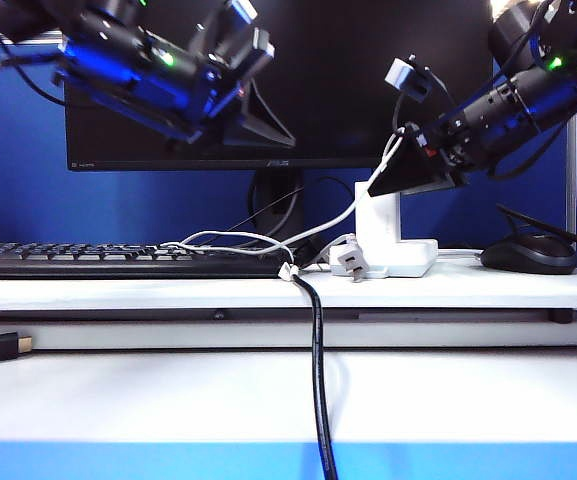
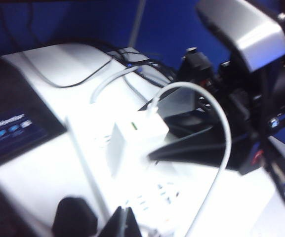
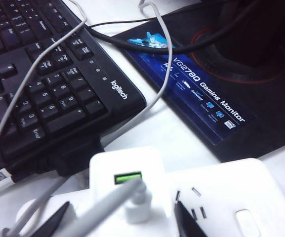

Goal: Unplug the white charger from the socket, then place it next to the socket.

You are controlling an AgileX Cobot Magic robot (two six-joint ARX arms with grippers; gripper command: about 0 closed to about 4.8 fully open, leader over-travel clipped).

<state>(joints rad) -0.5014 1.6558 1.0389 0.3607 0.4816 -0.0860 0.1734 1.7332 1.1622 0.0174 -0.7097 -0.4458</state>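
Right gripper (image 1: pixel 388 190) spread astride white charger (image 1: pixel 378 215), centre right | left gripper (image 2: pixel 125 222) shut, empty | you needed to squeeze squarely, pull straight off socket (image 1: pixel 408 262).

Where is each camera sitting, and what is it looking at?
Exterior view: low in front of the desk, facing the monitor; both arms show, the right gripper at the white charger.
Left wrist view: on the left arm, looking down on the charger in the socket; left gripper tips and the right arm show.
Right wrist view: on the right arm, over the charger, keyboard behind; open right gripper tips show.
All three views share the charger.
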